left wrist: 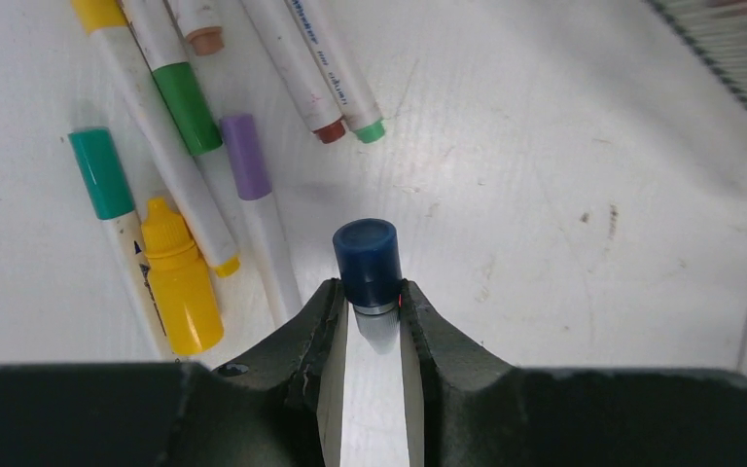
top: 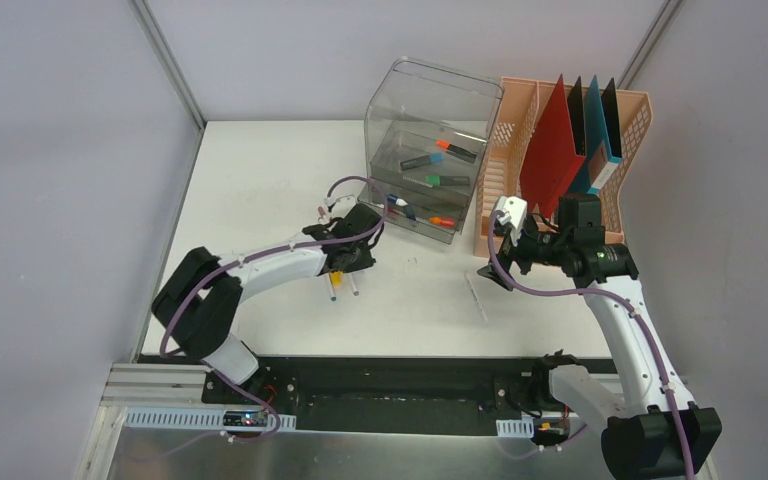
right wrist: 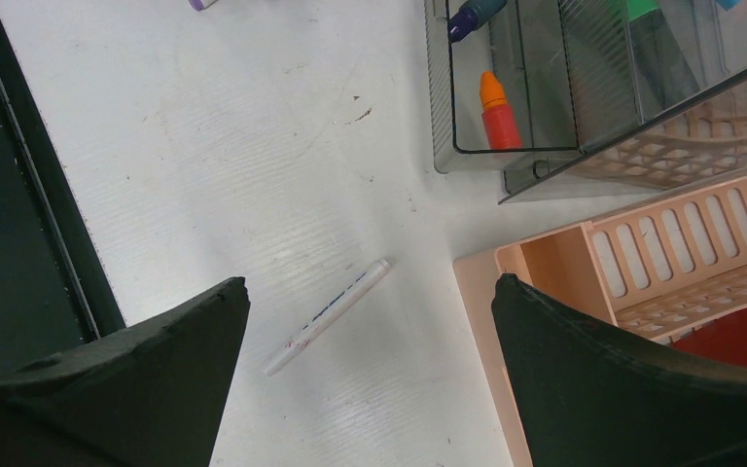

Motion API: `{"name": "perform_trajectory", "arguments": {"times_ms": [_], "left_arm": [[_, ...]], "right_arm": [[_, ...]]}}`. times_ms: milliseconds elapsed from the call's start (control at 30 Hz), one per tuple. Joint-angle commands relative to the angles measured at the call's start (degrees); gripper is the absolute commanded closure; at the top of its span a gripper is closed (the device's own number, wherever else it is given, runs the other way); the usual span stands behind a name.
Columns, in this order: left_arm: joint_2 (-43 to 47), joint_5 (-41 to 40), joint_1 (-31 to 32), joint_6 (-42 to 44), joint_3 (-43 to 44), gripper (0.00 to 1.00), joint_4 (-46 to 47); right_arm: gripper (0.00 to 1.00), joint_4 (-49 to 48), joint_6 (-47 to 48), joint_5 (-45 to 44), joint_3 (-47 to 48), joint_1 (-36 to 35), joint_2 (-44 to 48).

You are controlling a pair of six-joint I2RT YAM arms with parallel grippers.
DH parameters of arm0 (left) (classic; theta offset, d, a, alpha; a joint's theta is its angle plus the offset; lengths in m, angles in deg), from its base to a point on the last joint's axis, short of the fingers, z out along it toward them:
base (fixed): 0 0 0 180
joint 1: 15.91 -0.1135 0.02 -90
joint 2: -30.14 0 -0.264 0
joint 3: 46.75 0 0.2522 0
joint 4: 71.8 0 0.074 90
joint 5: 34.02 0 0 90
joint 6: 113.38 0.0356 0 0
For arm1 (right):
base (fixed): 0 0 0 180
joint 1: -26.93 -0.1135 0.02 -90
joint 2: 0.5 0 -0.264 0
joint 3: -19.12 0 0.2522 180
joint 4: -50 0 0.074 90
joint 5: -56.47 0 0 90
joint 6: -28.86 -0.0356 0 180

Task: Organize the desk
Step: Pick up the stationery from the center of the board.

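Two arms: both reach out over the desk [top: 260, 180], the white tabletop that runs from the black front rail to the grey back wall.
Left gripper [left wrist: 370, 302]: narrowed to a slim gap and clamped on a blue-capped marker [left wrist: 367, 258].
Left fingers [left wrist: 316, 331]: they press the marker from both sides at the lower end of its cap, which sticks out past the tips.
Left arm [top: 270, 265]: stretched low and slanting toward the middle of the desk, wrist bent down, claw close above the surface.
Beside the left claw: loose markers lie on the desk to its left, among them a green-capped marker [left wrist: 187, 107], a purple-capped marker [left wrist: 245, 156] and a teal-capped marker [left wrist: 102, 173], with a yellow bottle [left wrist: 183, 287] touching the teal one.
Right gripper [right wrist: 370, 284]: spread wide, nothing between the jaws.
Right arm [top: 625, 320]: raised from its base, elbow bent, wrist pointing down near the front corner of the peach file rack [right wrist: 545, 263].
Under the right claw: a white pen [right wrist: 326, 316] lies slantwise on the desk, apart from both fingers.
Clear organizer [top: 425, 110]: stands at the back, just beside the rack, markers in its trays.
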Motion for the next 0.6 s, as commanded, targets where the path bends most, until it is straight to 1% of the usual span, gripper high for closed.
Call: {"name": "perform_trajectory", "arguments": {"times_ms": [0, 100, 200, 333, 367, 433, 567], "left_arm": [[8.6, 2.5, 0.3, 4.0, -4.4, 0.97, 8.1], [13.6, 6.0, 0.2, 6.8, -9.1, 0.99, 15.7], [17.6, 10.3, 0.2, 9.9, -13.3, 0.99, 24.4], [22.0, 17.4, -0.3, 13.9, -19.2, 0.99, 39.5], [22.6, 19.5, -0.6, 14.5, -20.3, 0.98, 44.5], [22.9, 23.7, -1.3, 14.8, -21.6, 0.97, 50.9], [20.2, 30.4, -3.3, 12.8, -19.8, 0.98, 56.6]], "right_arm": [[0.01, -0.3, 1.2, 2.1, 0.1, 0.5, 0.4], [0.01, -0.3, 1.1, 2.1, 0.0, 0.5, 0.3], [0.01, -0.3, 1.2, 2.1, 0.1, 0.6, 0.3], [0.01, -0.3, 1.2, 2.1, 0.0, 0.6, 0.6], [0.01, -0.3, 1.3, 2.1, 0.0, 0.6, 0.6], [0.01, -0.3, 1.3, 2.1, 0.0, 0.6, 0.6], [0.01, -0.2, 1.4, 2.4, 0.0, 0.6, 0.7]]}}
